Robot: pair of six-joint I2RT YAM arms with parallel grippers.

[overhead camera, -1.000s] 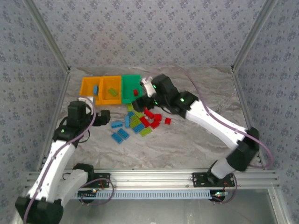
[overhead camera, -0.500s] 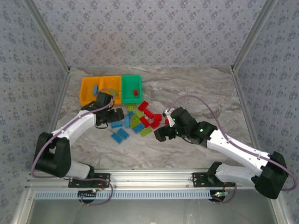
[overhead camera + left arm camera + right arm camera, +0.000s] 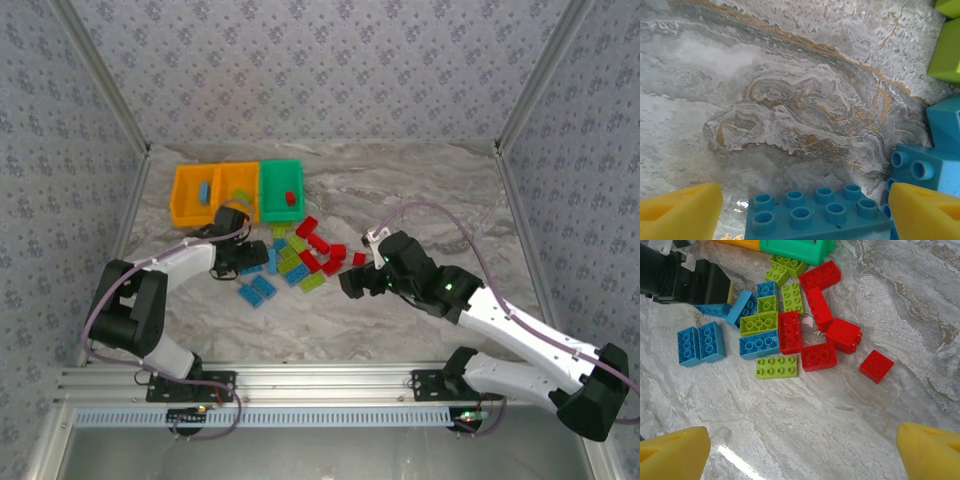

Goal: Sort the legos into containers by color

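Three joined bins (image 3: 262, 190) at the far left of the marbled desk (image 3: 430, 190): left orange bin (image 3: 178, 200), middle orange bin (image 3: 240, 170), green bin (image 3: 281, 166) at the right end. One blue brick (image 3: 204, 191) in the left orange bin, one lime brick (image 3: 243, 196) in the middle orange bin, one red brick (image 3: 291, 197) in the green bin.

Loose legos (image 3: 300, 258) heaped on the desk just near of the bins: blues mostly to the left, limes in the centre, reds to the right. Lone red square brick (image 3: 876, 366) a little apart on the right; pair of blue bricks (image 3: 700, 342) side by side on the near left.

Left gripper (image 3: 250, 258) low at the left edge of the heap, jaws open, yellow fingertips (image 3: 685, 210) either side of a blue two-by-four brick (image 3: 815, 217); left tip clear of it, right tip at its end, contact unclear.

Right gripper (image 3: 352, 283) over bare desk just near and right of the reds, jaws spread wide, nothing between them.
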